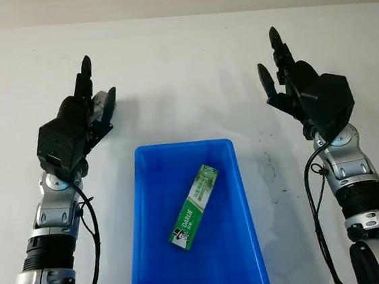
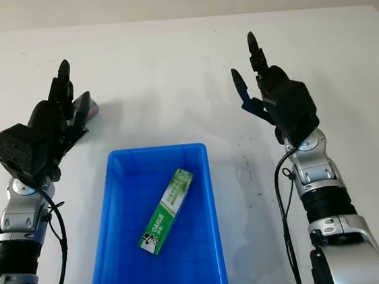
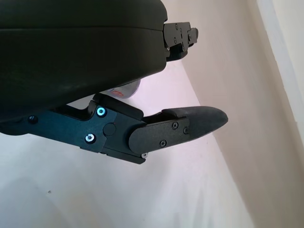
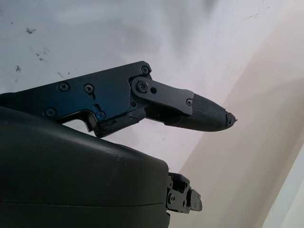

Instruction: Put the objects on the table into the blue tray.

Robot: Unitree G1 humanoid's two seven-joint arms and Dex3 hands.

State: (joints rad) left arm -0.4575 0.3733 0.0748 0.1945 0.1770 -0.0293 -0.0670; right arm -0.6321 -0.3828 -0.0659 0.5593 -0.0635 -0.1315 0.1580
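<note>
The blue tray (image 1: 183, 145) sits at the near middle of the white table. A green and white toothpaste box (image 1: 194, 207) lies slantwise on its floor. My left hand (image 1: 95, 84) hovers at the tray's far left, open. A small silver object with a pinkish end (image 2: 90, 110) lies on the table right beside its fingers, partly hidden by the palm. In the left wrist view that silver object (image 3: 124, 90) peeks out behind the hand's shell, right next to the thumb (image 3: 190, 124). My right hand (image 1: 268, 55) is raised at the tray's far right, open and holding nothing.
The white table (image 1: 182, 68) runs back to a pale wall. A few small dark marks (image 1: 272, 174) dot the surface to the right of the tray.
</note>
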